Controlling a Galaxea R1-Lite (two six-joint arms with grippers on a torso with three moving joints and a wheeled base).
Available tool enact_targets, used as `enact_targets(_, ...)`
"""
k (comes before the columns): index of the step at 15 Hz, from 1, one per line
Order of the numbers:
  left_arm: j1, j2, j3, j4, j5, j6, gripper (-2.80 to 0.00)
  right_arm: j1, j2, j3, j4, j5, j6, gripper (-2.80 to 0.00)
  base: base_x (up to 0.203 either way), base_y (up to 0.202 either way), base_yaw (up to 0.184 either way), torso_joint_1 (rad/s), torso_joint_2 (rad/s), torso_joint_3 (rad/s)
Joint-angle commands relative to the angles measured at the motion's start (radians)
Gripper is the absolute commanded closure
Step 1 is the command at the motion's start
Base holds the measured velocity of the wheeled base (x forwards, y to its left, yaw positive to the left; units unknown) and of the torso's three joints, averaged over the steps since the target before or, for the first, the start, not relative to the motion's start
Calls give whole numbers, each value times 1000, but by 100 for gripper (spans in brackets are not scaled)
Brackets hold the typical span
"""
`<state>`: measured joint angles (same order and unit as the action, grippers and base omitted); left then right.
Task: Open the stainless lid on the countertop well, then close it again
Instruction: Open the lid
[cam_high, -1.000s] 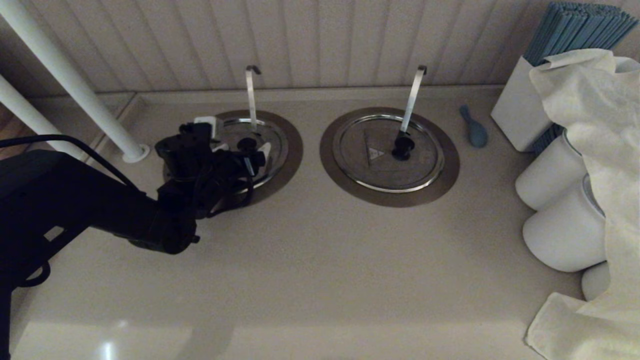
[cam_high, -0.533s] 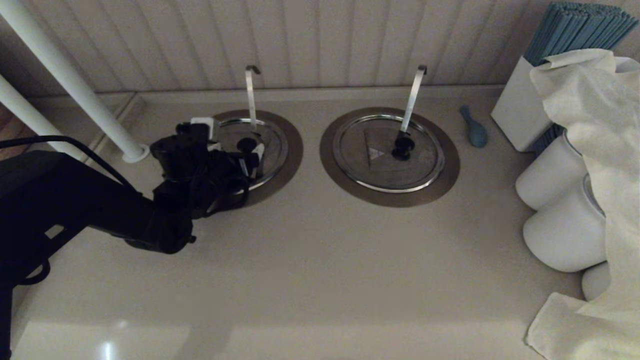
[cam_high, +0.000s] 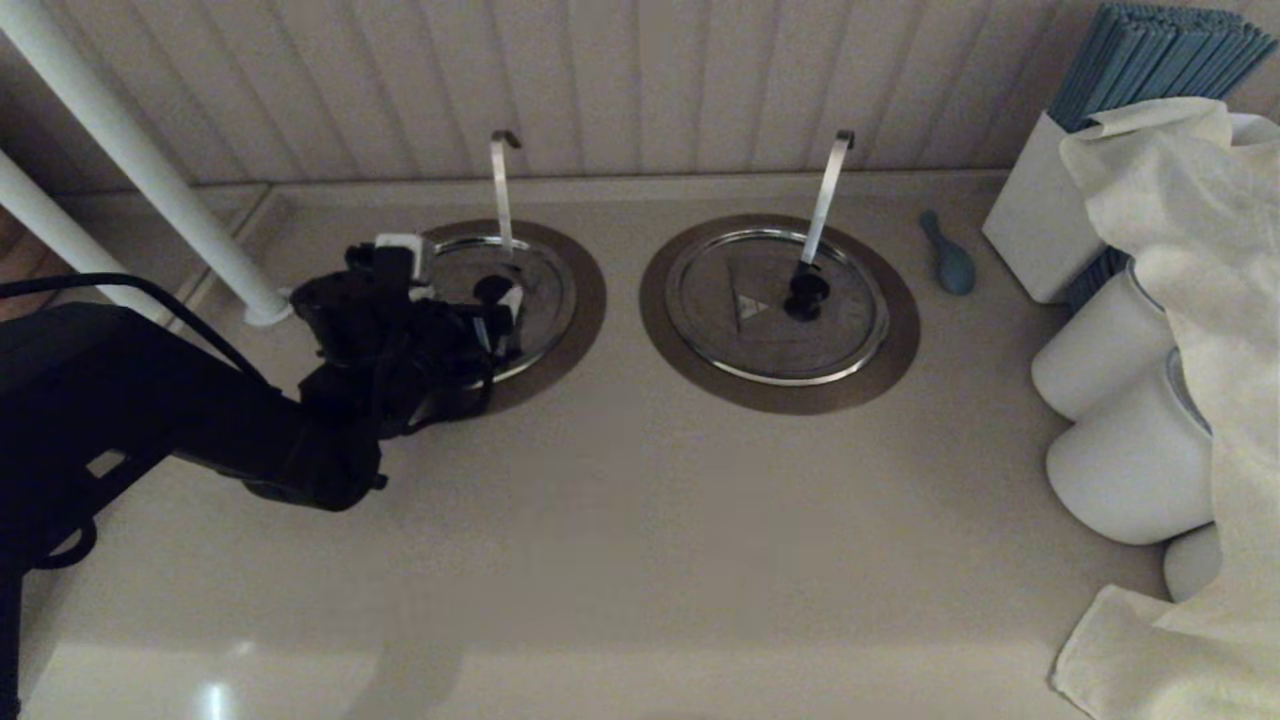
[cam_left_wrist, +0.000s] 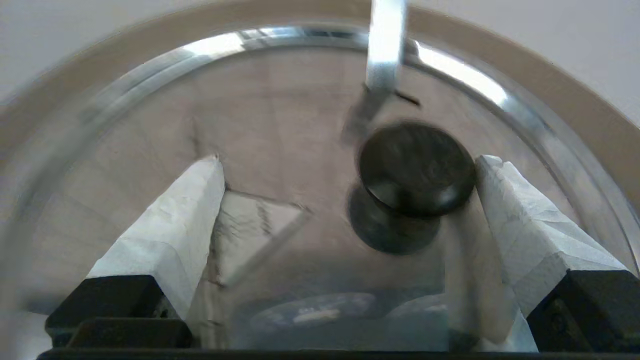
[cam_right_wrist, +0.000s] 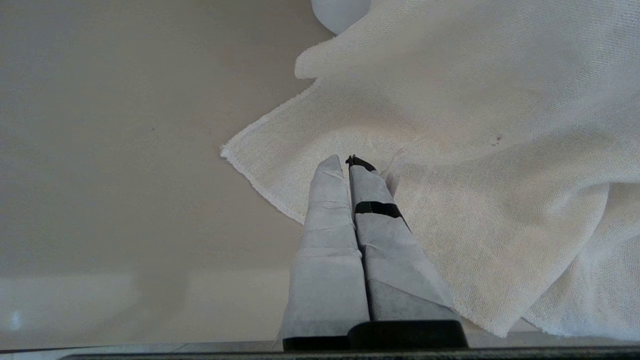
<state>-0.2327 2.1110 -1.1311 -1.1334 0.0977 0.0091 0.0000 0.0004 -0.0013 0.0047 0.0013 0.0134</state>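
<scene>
Probably a food-service counter: twin lidded wells (cam_high: 779, 312) with ladles, stacked white containers (cam_high: 1120, 420)

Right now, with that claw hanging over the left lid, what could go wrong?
The left claw is open with the black knob off-centre, right by one finger. Closing now might push the knob sideways rather than pinch it. The ladle handle pokes up through the stainless lid, so a lift could snag it. The right claw rests shut over a white cloth.
</scene>
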Motion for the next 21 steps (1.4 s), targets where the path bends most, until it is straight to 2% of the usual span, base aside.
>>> enact_targets(1, 13, -19, -3, -8, 1, 0, -280, 0, 0, 0, 0, 1, 0, 0, 0, 0, 0, 0, 0, 0)
enact_targets(7, 20, -41, -5, -8, 2, -1, -280, 0, 1, 1, 0, 0, 0, 0, 0, 0, 0, 0, 0, 0)
enact_targets(13, 103, -75, -16, -3, -11, -10, -280, 0, 0, 1, 0, 0, 0, 0, 0, 0, 0, 0, 0, 0)
enact_targets(21, 140, -135, -13, -5, -15, -9, -280, 0, 1, 1, 0, 0, 0, 0, 0, 0, 0, 0, 0, 0)
